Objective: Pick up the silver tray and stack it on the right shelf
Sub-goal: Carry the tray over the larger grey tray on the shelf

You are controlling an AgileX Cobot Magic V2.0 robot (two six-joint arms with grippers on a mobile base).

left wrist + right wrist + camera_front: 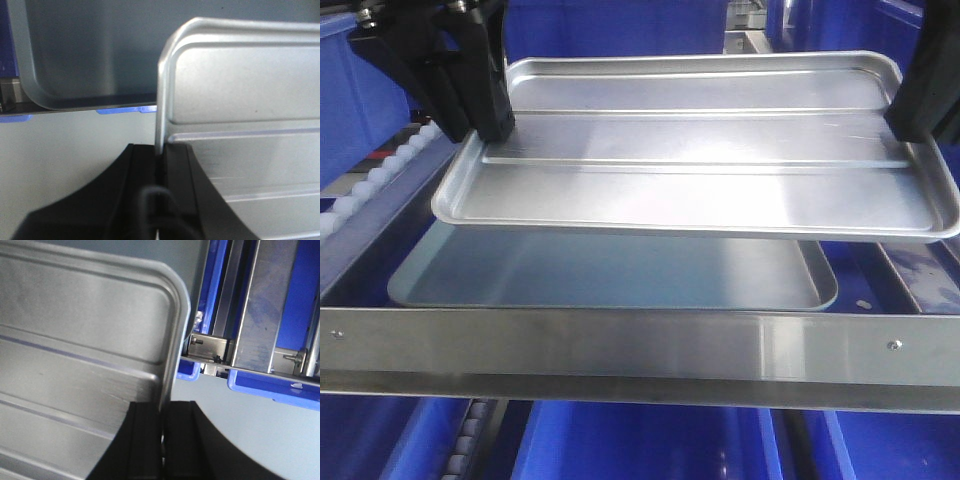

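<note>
Your left gripper (492,128) and right gripper (912,122) pinch opposite rims so the silver tray (700,175) hangs level over the other silver tray.

Rim of silver tray (240,85) in left pincer (161,153)

Reaches in from the upper left with the black, angular left gripper (492,125), jaws closed tight on the left short rim of the shiny, shallow, ridged rectangular silver tray (700,170). Pinches that rim edge-on between two flat black pads (145,162), no gap visible from the wrist. Comes down at the far right with the black right gripper (912,120), clamped likewise on the opposite rim. Holds both wrists seemingly level, though largely cropped in front.
</note>
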